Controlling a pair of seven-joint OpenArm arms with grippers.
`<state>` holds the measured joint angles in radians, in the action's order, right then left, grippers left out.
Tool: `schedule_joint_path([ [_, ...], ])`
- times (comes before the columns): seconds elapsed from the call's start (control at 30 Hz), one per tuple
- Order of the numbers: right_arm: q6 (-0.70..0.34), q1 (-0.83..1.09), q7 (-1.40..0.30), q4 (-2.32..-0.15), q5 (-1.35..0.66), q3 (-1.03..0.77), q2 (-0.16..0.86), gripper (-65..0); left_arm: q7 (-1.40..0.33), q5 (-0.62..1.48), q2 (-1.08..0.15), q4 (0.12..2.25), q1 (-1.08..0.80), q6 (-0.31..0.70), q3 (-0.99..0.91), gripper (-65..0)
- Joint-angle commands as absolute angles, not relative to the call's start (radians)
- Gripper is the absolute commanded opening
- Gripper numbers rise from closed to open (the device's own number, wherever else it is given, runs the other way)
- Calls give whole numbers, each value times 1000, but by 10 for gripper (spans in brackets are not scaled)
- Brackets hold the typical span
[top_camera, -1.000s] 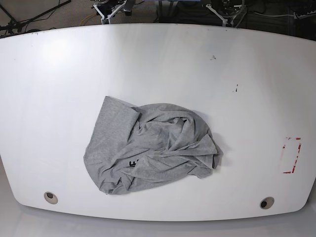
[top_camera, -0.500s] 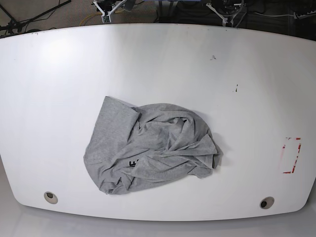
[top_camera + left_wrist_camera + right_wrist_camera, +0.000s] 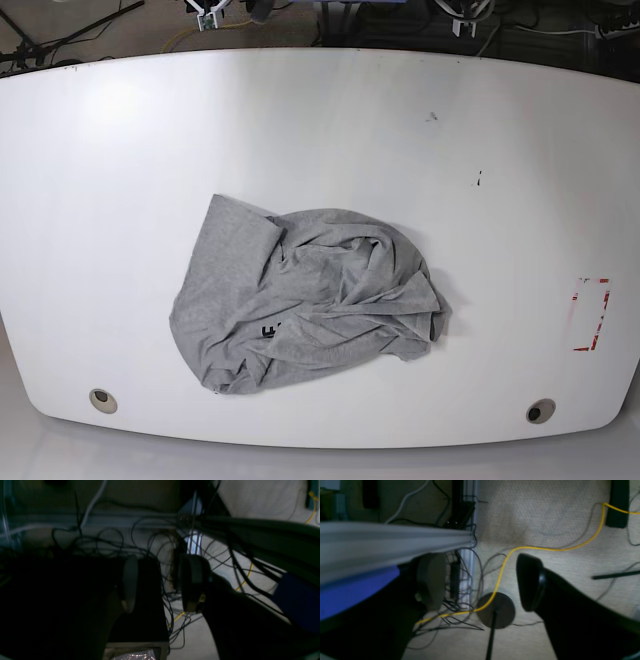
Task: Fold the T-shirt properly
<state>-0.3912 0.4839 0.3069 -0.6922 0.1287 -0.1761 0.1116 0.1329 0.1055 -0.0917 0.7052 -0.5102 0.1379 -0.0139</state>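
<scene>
Left gripper [image 3: 160, 583] and right gripper [image 3: 480, 582] both gape, holding nothing; T-shirt [image 3: 305, 305] lies crumpled on table [image 3: 120, 180].

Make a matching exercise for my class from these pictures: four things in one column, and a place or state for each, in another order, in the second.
Things:
1. T-shirt
2. red-marked rectangle
3. yellow cable
4. right gripper

Places or states:
A. on the carpet floor
B. crumpled, mid-table
C. open, holding nothing
D. by the table's right edge in the base view

Pairs: 1-B, 2-D, 3-A, 4-C
</scene>
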Motion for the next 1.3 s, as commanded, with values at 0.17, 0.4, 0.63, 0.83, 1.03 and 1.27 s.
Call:
schedule_joint_path([
  [0.17,-406,651,191,-1009,10,-174,124,-231,145,108,-94,1012,-719,142,-76,-396],
  [0.4,-409,802,53,-1314,-101,-171,148,-231,145,108,-93,1290,-908,142,-133,-396],
  [0.63,-409,941,-31,-1581,-108,-179,148,-233,145,108,-93,1566,-1067,142,-153,-396],
  [0.83,-409,1069,-53,-1759,-108,-179,148,-233,143,110,-93,1761,-1173,142,-171,-394],
  [1.03,-400,1147,-58,-1933,-108,-180,142,-233,143,110,-93,1913,-1204,142,-193,-279],
  [1.27,-404,1084,-59,-1986,-108,-196,97,-231,143,102,-99,1954,-1116,142,-189,-167],
])
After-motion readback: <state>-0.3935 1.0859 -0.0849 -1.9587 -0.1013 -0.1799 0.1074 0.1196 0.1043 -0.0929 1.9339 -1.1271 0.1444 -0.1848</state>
